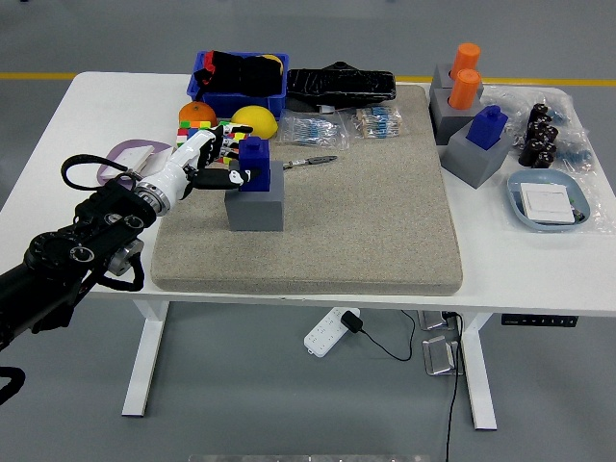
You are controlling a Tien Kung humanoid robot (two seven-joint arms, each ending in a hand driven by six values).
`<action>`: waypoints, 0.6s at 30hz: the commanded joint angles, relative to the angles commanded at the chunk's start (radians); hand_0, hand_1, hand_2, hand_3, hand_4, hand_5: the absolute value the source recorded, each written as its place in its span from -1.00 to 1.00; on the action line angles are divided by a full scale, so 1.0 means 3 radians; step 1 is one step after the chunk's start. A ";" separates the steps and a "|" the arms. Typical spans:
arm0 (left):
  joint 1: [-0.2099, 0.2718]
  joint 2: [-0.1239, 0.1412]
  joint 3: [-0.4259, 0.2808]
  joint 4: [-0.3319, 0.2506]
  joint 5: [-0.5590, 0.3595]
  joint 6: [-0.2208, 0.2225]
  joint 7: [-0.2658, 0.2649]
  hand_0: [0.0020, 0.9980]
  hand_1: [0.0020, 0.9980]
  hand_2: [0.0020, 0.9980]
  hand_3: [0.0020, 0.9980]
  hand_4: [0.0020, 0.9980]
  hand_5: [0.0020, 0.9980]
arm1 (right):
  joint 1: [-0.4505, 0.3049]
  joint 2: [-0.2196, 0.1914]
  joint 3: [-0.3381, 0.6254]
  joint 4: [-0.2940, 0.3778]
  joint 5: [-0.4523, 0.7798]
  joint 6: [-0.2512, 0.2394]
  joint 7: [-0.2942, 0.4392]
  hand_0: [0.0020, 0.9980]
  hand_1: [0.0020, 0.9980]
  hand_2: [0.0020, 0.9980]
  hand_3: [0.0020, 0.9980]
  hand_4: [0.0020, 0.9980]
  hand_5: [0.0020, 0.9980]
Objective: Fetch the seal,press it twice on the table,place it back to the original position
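Observation:
A blue seal (253,164) stands upright in a grey block holder (256,200) on the left part of the tan mat (366,212). My left hand (217,164) reaches in from the left, its fingers curled around the seal's left side and touching it. The seal still sits in the holder. My right arm does not show.
Behind the hand lie a colour cube (223,137), an orange (197,114), a lemon (255,122) and a blue bin (239,81). A pen (310,162) lies on the mat. At the right stand grey holders with a blue seal (487,127) and orange seals (465,74), and a plate (549,200).

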 joint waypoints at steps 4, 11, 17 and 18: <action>0.0001 -0.0002 -0.0008 -0.0006 -0.0057 0.0011 -0.0033 0.68 0.00 -0.18 0.61 0.11 -1.00 | 0.0000 0.0001 -0.0002 0.0000 0.0001 -0.0001 0.0001 0.52 0.35 0.34 0.23 0.55 -0.02; 0.0014 0.0007 -0.0061 -0.0033 -0.0098 -0.0001 -0.0060 0.68 0.02 -0.18 0.60 0.07 -1.00 | -0.0003 0.0005 -0.0002 -0.0002 0.0000 -0.0003 0.0001 0.52 0.35 0.34 0.23 0.55 -0.02; 0.0034 0.0061 -0.0227 -0.0101 -0.0070 -0.0007 -0.0070 0.68 0.01 -0.17 0.60 0.07 -1.00 | -0.0004 0.0003 0.0003 0.0001 -0.0003 -0.0003 0.0003 0.52 0.35 0.34 0.23 0.55 -0.02; 0.0040 0.0073 -0.0265 -0.0119 -0.0059 -0.0007 -0.0072 0.68 0.01 -0.17 0.60 0.07 -1.00 | -0.0005 0.0004 0.0007 0.0000 -0.0004 -0.0004 0.0003 0.52 0.35 0.34 0.23 0.55 -0.02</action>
